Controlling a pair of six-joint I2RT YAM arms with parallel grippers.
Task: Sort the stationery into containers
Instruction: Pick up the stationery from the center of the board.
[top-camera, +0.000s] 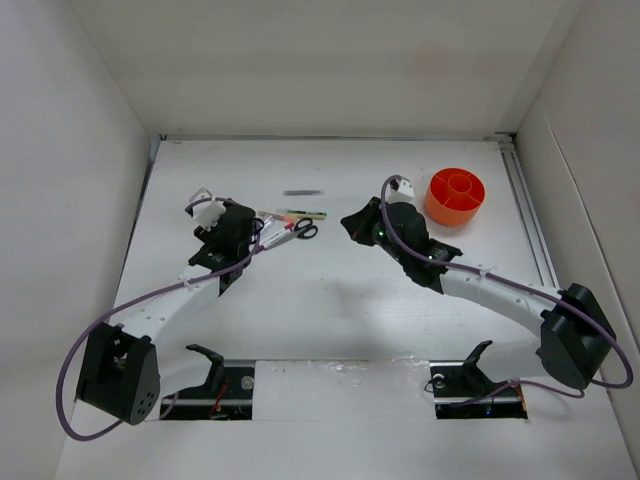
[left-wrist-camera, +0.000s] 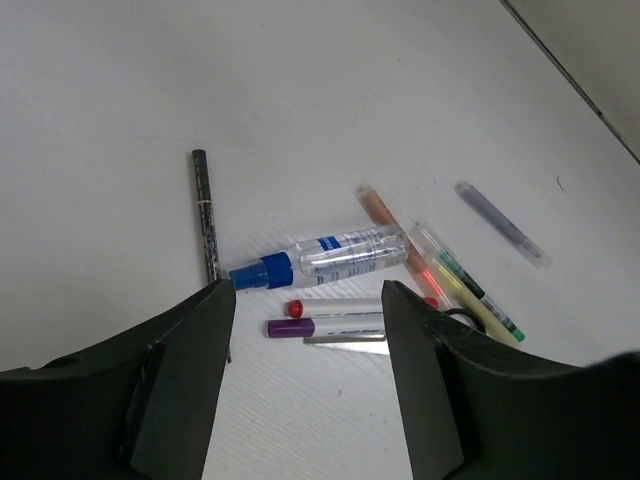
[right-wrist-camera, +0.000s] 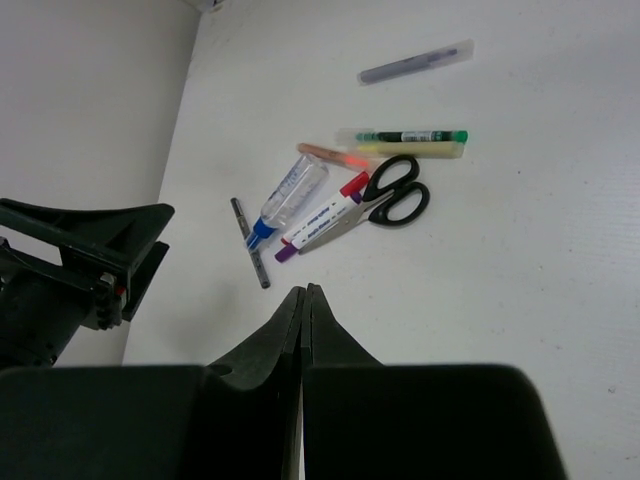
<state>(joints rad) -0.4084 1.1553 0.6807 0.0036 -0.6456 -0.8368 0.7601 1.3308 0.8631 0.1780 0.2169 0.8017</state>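
Note:
The stationery lies in a loose pile: black-handled scissors (right-wrist-camera: 395, 195), a red-capped marker (left-wrist-camera: 335, 307), a purple-capped marker (left-wrist-camera: 325, 326), a green-yellow marker (left-wrist-camera: 470, 285), an orange pen (left-wrist-camera: 385, 215), a thin dark pencil (left-wrist-camera: 205, 215) and a blue-capped clear bottle (left-wrist-camera: 320, 258). A dark grey stick (top-camera: 302, 192) lies apart, farther back. My left gripper (left-wrist-camera: 308, 300) hangs open just short of the two markers, holding nothing. My right gripper (right-wrist-camera: 303, 290) is shut and empty, to the right of the pile. The orange container (top-camera: 456, 195) stands at the back right.
White walls close in the table on the left, back and right. A metal rail (top-camera: 528, 215) runs along the right edge, just past the organiser. The two arm bases sit at the near edge.

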